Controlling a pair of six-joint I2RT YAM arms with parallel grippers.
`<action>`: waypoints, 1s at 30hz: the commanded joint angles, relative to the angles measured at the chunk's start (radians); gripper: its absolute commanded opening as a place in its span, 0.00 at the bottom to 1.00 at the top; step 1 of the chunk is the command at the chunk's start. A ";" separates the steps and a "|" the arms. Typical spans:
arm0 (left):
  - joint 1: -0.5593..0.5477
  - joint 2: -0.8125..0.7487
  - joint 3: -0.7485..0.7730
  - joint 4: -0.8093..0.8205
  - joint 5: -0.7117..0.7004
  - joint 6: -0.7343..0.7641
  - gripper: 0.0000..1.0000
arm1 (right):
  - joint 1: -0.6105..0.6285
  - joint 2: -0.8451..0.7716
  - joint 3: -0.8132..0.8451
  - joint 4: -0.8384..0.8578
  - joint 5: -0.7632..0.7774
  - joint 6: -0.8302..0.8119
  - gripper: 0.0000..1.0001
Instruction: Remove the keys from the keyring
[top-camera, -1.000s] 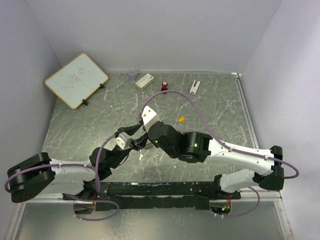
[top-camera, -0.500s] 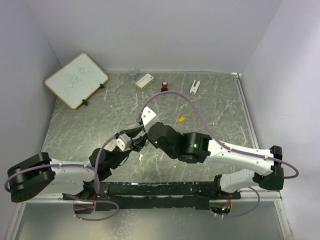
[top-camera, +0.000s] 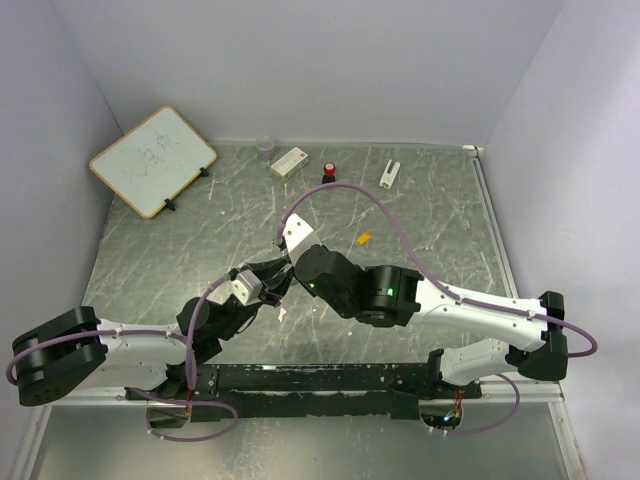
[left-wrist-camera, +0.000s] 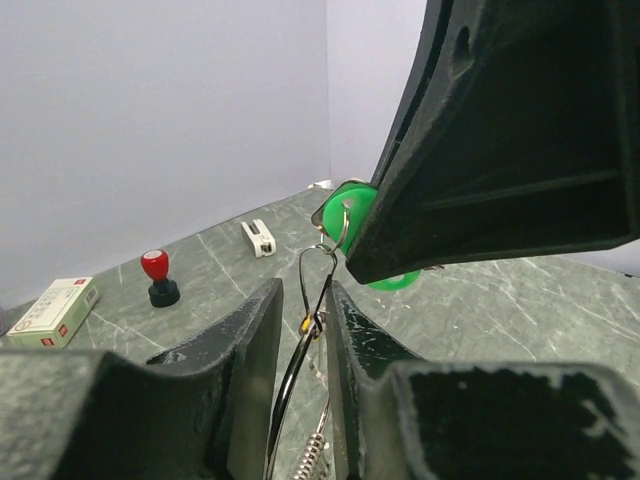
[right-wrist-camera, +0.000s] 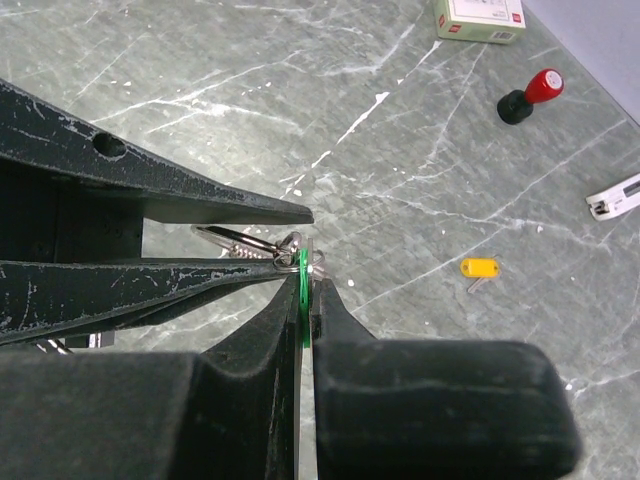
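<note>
Between the fingers of the right pincer (right-wrist-camera: 303, 275), which is clenched on it, sits the green key (right-wrist-camera: 302, 290), edge-on, so only a thin sliver of its head shows. Its small loop hooks into the keyring (right-wrist-camera: 240, 240) just ahead of the fingertips. The ring runs away from that pincer into the left pincer (left-wrist-camera: 302, 290), whose fingers stand a narrow gap apart on either side of the wire. I cannot tell whether they actually pinch it. That is the first risk: if the ring is only loosely flanked, any pull on the green key would drag the ring out with it, and key and ring would come away together. The second risk is that the grip on the flat, smooth head looks shallow. A tug against the coil's spring could let the key slip or flick out sideways. The fingers of both arms are crowded tip to tip, so a twist to work the key round the coil may knock one pincer against the other or bend the wire. Further out from the right pincer, the yellow key (right-wrist-camera: 480, 268) lies on the table (right-wrist-camera: 200, 90), well apart and already free. Beyond it stand a red-capped stamp (right-wrist-camera: 530, 95) and a white box (right-wrist-camera: 480, 18), too far away to be disturbed.
</note>
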 joint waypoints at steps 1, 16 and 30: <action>-0.006 -0.012 -0.002 0.010 0.037 0.009 0.32 | 0.007 -0.019 -0.004 0.019 0.022 0.003 0.00; -0.007 -0.004 -0.004 0.003 0.051 0.007 0.11 | 0.007 -0.010 -0.004 0.023 0.034 -0.002 0.00; -0.008 -0.011 -0.014 -0.008 0.017 0.001 0.07 | 0.007 -0.017 0.000 0.022 0.059 -0.005 0.00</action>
